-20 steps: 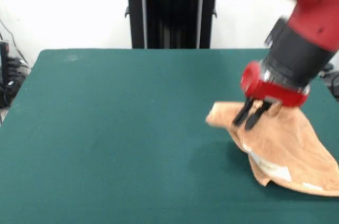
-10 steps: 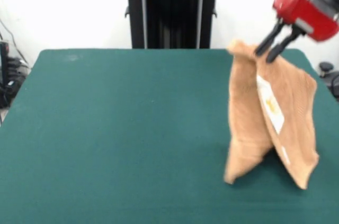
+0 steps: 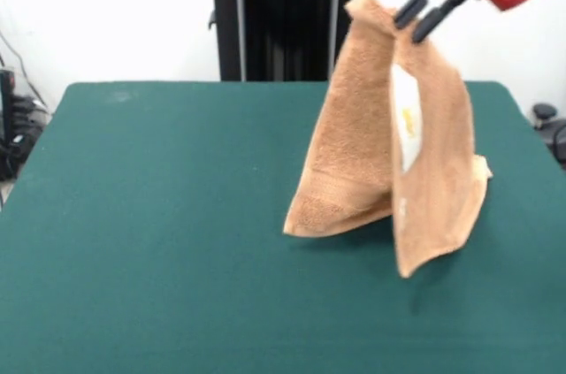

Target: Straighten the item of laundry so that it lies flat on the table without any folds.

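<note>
Hanging straight below the gripper, the orange-tan towel is pinched at its top edge between the two black fingers, which press together on the cloth. Its long axis runs down from the gripper toward the green table, and it falls in two folded panels with the white care tag on the inner one. The lowest corners seem just above the table or barely touching it. Compared with half a second ago, the gripper is higher and the towel has swung to the picture's left.
</note>
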`<action>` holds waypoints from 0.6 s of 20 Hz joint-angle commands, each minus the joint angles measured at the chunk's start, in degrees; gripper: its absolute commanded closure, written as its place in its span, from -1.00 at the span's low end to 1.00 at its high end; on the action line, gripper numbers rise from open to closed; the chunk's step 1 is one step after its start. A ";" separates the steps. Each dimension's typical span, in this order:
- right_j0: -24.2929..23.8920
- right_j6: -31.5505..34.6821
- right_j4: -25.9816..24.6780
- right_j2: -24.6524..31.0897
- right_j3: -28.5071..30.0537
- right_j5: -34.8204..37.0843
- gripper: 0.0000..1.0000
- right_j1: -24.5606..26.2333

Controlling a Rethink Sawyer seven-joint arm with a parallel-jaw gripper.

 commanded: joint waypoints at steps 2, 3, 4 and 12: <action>2.48 22.19 -6.03 -2.30 9.59 -11.09 1.00 10.19; 2.56 23.42 -6.40 -2.63 9.54 -13.36 1.00 11.38; 2.74 24.29 -6.64 -3.01 9.47 -14.79 1.00 12.22; 4.26 34.23 -6.72 -7.42 7.66 -30.16 1.00 21.79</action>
